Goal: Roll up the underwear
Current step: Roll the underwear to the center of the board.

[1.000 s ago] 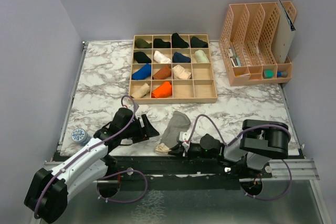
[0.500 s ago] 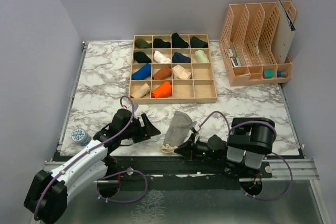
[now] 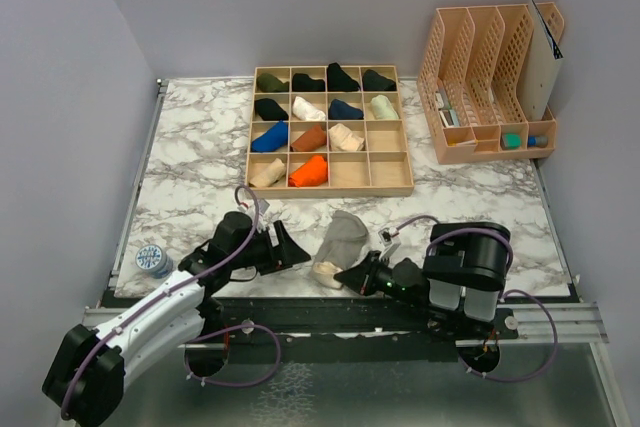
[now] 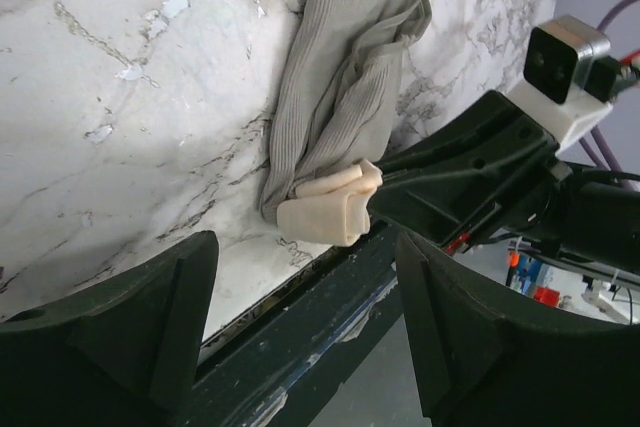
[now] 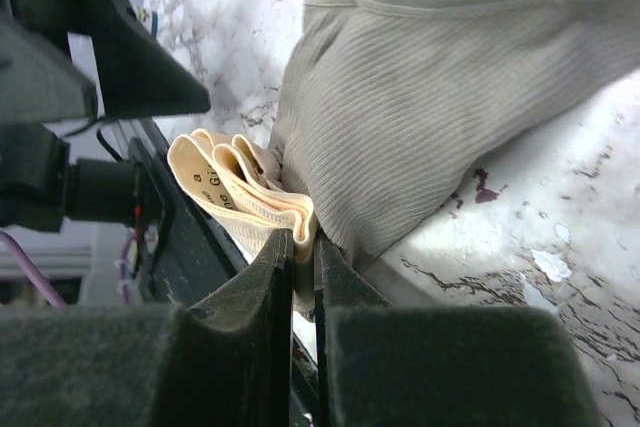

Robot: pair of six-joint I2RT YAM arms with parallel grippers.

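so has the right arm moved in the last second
Yes. Its elbow has swung left: earlier below the right end of the file rack, now below its left half. Its pincer stays shut on the underwear.

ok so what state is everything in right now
underwear, unrolled, bunched lengthwise on the table by the near edge
cream band, folded over on itself, pinched at one end
right gripper, fingers shut on the underwear's cream band
left gripper, fingers open, holding nothing
tray, thirteen compartments hold a roll, three empty
file organizer, upright
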